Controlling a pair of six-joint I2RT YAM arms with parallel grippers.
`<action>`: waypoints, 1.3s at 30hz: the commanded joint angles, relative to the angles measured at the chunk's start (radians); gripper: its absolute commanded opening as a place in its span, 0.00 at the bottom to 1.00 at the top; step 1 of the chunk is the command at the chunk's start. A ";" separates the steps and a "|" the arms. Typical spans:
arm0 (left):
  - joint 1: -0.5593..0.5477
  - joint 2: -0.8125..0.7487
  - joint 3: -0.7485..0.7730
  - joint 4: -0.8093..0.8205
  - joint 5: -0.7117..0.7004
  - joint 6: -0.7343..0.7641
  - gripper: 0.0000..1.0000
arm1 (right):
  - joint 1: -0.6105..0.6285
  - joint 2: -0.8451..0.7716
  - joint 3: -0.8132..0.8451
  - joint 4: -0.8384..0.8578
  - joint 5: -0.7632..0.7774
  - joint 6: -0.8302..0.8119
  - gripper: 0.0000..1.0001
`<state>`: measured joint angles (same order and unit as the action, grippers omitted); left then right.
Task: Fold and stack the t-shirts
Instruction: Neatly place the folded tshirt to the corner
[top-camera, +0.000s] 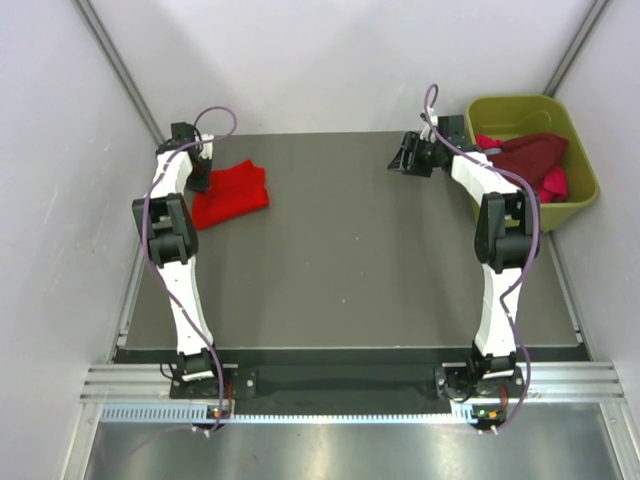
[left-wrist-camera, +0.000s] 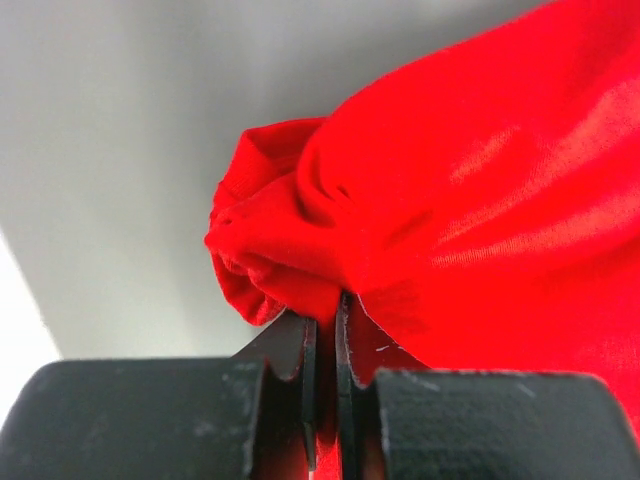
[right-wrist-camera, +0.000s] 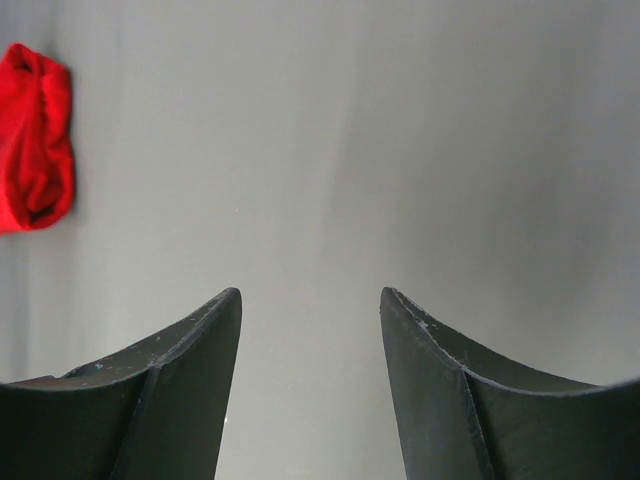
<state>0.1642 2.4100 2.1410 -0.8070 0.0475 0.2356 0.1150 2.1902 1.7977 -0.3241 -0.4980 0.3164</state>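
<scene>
A bright red t-shirt (top-camera: 232, 194) lies folded at the far left of the grey table. My left gripper (top-camera: 200, 180) is at its left edge, shut on a bunch of its cloth, seen close in the left wrist view (left-wrist-camera: 450, 220). The gripper (left-wrist-camera: 325, 320) has its jaws pinched on the red cloth. A dark maroon t-shirt (top-camera: 528, 155) and a magenta-pink one (top-camera: 555, 184) lie crumpled in the olive-green tub (top-camera: 583, 160). My right gripper (top-camera: 402, 158) is open and empty above the table, left of the tub; it also shows in the right wrist view (right-wrist-camera: 310, 300), where the red shirt (right-wrist-camera: 35, 140) is far off.
White walls close in the table (top-camera: 350, 260) on the left, back and right. The tub stands at the far right corner.
</scene>
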 joint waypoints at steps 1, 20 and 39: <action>0.055 -0.045 0.026 0.094 -0.190 0.100 0.00 | 0.005 -0.095 -0.014 0.025 0.004 -0.026 0.59; 0.078 0.153 0.187 0.373 -0.385 0.142 0.00 | 0.025 -0.132 -0.055 0.020 0.021 -0.045 0.59; 0.074 0.218 0.272 0.427 -0.488 0.094 0.00 | 0.035 -0.152 -0.083 0.020 0.039 -0.056 0.59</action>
<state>0.2291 2.6122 2.3566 -0.4660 -0.4026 0.3454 0.1349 2.1006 1.7145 -0.3302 -0.4637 0.2798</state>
